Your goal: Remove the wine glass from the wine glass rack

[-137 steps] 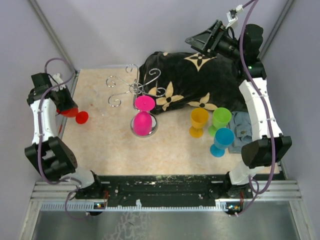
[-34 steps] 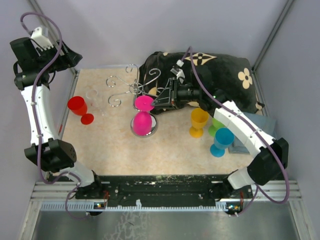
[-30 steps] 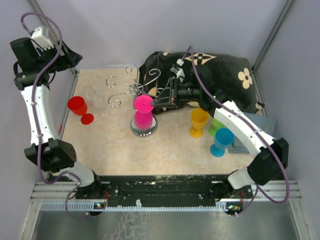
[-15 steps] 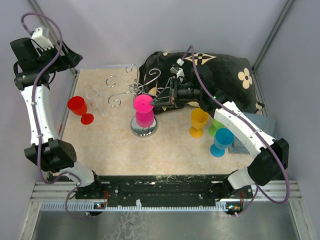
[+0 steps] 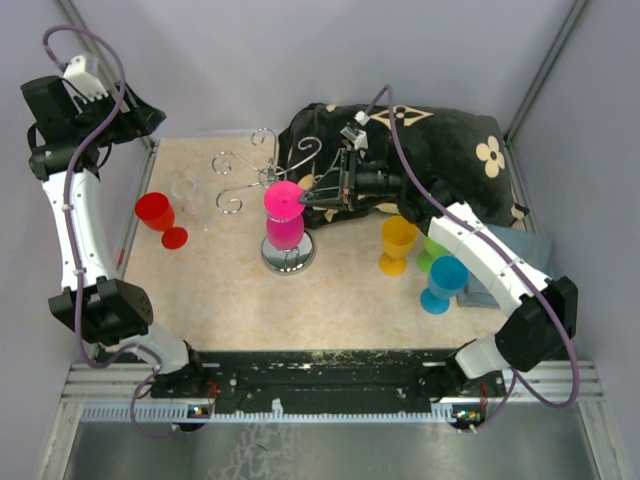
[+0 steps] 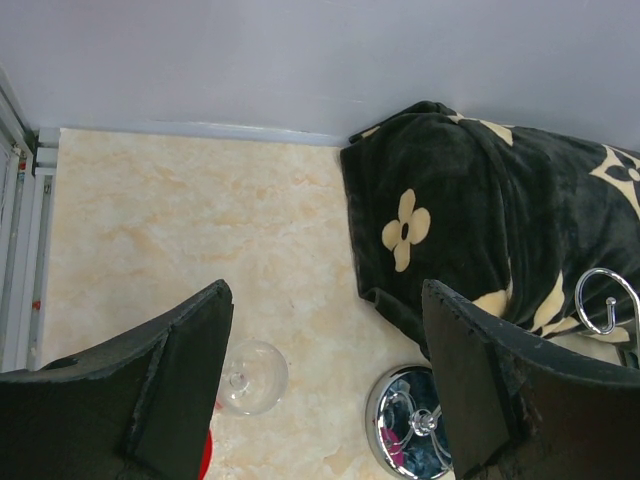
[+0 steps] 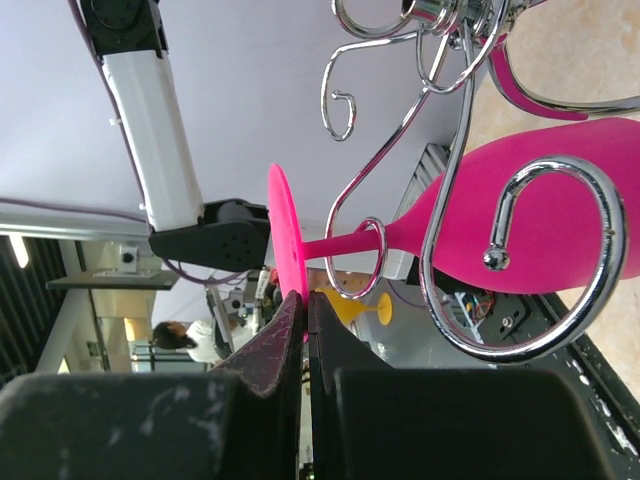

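Note:
A pink wine glass [image 5: 284, 228] hangs upside down on the wine glass rack [image 5: 243, 172], a chrome wire stand with curled hook arms and a round mirror base [image 5: 290, 261]. My right gripper [image 5: 307, 196] is shut on the rim of the glass's flat foot [image 7: 284, 235]. The pink stem [image 7: 345, 242] runs through a wire ring of the rack [image 7: 470, 195], and the bowl [image 7: 560, 215] lies behind a large hook. My left gripper [image 6: 325, 390] is open and empty, held high over the table's far left. Below it are a clear glass [image 6: 250, 377] and the rack's base [image 6: 415, 432].
A red glass [image 5: 156, 213] and a clear glass [image 5: 184, 188] stand at the left. Yellow [image 5: 398, 241], green [image 5: 443, 236] and blue [image 5: 446, 278] glasses stand at the right by a grey cloth [image 5: 494, 258]. A black flower-print blanket [image 5: 430, 150] fills the back right.
The right gripper has come down and shut on the pink glass's foot. The left arm has risen and moved sideways.

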You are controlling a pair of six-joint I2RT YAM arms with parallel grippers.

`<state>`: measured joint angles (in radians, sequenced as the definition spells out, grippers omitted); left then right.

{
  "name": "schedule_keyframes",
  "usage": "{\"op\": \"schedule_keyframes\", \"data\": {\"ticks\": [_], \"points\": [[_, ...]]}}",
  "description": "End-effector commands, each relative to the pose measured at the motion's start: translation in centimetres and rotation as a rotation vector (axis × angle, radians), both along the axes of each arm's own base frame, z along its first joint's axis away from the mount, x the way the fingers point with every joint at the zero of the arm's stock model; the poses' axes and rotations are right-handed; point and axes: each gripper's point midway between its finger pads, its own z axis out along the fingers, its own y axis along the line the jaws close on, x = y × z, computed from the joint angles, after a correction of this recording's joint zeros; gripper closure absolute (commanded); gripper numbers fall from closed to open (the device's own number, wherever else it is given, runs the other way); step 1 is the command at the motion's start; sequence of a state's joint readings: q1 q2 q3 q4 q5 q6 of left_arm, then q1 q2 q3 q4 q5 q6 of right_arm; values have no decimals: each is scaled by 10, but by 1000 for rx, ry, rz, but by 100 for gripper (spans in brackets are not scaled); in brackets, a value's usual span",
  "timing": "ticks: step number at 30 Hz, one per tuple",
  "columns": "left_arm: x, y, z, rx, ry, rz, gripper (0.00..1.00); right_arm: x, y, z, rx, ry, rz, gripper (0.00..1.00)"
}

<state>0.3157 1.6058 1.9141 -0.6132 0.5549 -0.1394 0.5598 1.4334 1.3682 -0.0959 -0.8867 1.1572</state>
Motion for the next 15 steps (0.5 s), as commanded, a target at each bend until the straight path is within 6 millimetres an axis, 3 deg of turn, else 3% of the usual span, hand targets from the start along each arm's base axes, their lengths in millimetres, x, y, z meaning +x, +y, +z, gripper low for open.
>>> {"op": "schedule_keyframes", "data": {"ticks": [1, 15], "points": [[-7, -7, 13, 1, -34, -18, 19, -9, -4, 33, 72, -88, 21, 100], [-8, -7, 12, 2, -29, -19, 19, -16, 5, 23, 49, -60, 70, 100]]}}
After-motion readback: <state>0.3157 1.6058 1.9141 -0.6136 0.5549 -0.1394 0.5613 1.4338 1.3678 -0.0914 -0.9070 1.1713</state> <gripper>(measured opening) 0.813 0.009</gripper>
